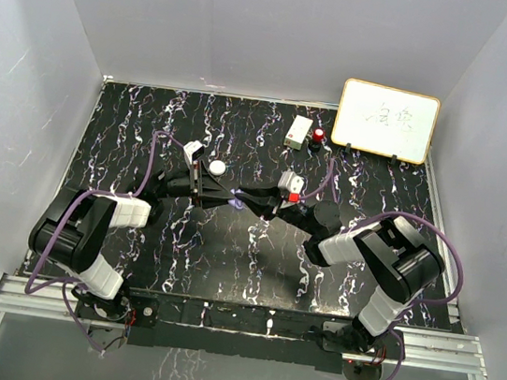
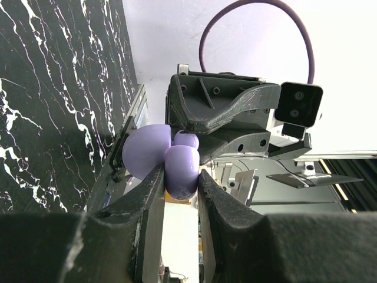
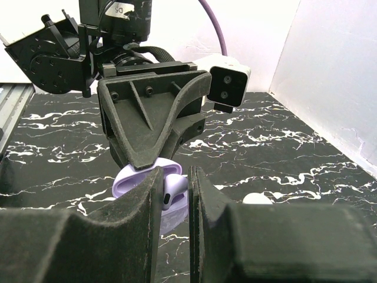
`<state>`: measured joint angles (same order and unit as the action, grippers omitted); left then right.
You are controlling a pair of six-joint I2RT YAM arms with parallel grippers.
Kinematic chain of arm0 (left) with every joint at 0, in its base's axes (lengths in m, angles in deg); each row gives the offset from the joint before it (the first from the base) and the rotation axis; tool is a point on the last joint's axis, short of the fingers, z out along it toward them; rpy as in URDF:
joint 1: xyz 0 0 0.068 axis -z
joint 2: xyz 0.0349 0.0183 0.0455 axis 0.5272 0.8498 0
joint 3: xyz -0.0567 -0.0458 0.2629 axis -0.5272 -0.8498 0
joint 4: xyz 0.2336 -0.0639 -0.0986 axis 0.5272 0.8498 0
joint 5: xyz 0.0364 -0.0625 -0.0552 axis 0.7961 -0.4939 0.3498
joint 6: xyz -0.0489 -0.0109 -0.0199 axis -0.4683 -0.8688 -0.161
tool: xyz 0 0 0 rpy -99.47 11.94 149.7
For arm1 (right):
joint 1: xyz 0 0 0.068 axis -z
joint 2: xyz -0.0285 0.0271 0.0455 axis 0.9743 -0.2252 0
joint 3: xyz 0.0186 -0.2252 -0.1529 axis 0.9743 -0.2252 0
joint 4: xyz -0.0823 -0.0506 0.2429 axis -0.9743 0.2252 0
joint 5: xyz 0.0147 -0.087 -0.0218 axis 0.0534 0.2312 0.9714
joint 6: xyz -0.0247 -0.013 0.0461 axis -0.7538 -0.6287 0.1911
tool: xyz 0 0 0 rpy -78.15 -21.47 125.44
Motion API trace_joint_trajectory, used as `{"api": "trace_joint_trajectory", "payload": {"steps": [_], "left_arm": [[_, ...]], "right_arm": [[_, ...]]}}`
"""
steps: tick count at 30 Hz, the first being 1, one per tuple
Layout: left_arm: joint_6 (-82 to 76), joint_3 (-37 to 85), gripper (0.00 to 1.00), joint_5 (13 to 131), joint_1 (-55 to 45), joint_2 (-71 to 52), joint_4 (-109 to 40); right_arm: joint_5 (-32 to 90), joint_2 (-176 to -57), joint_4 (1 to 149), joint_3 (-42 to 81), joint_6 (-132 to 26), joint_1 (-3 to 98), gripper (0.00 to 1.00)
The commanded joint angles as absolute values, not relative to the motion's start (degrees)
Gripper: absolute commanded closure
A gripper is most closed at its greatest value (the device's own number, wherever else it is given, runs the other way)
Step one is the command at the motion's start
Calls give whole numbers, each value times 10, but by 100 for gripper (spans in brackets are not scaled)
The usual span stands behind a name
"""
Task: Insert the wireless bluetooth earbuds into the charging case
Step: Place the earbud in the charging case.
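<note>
Student: Jaws first, please: how are they standing in each panel?

Tutor: In the left wrist view, the left gripper is clenching on a purple charging case. One rounded half is sitting squarely between the two fingers and the other half is bulging out to one side of them. In the right wrist view, the right gripper is pinching a pale purple earbud between its fingertips.

Student: Where is that earbud sitting relative to the case?

Tutor: The right jaws are holding it right at the case, just ahead of the left jaws. The left wrist view is showing a small purple lobe touching the case's upper edge, beneath the opposing gripper. Whether the earbud is seated in a well, neither wrist view is revealing.

Student: What is the top external view adding?

Tutor: It is showing both grippers meeting tip to tip above the middle of the black marbled table, though the held parts are appearing too small there to make out. It is also showing things neither wrist view is framing clearly. A white round case is lying just beside the left jaws. Well beyond both jaws, a white box, a red knob and a whiteboard are standing.
</note>
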<state>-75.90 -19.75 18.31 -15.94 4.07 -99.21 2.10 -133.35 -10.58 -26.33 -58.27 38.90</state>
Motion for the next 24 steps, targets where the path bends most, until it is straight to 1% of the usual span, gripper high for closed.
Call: {"api": "trace_joint_trajectory", "payload": {"steps": [1,7,8,10,15,19,24], "left_arm": [[-777,-180,100,190,-157,37,-1047],[-778,-181,100,191,-157,40,-1051],[-778,-181,100,192,-157,41,-1052],[-780,-181,100,191,-157,42,-1055],[-780,-183,100,191,-157,46,-1059],[-780,-186,100,192,-157,50,-1063],[-784,-189,100,192,-157,55,-1073]], "right_arm": [[20,-1348,-254,-268,-578,388,100],[23,-1348,-258,-265,-567,388,99],[23,-1348,-258,-265,-566,388,98],[25,-1348,-258,-264,-564,388,89],[34,-1346,-258,-264,-561,388,72],[38,-1345,-259,-261,-560,388,66],[42,-1343,-260,-260,-558,389,63]]}}
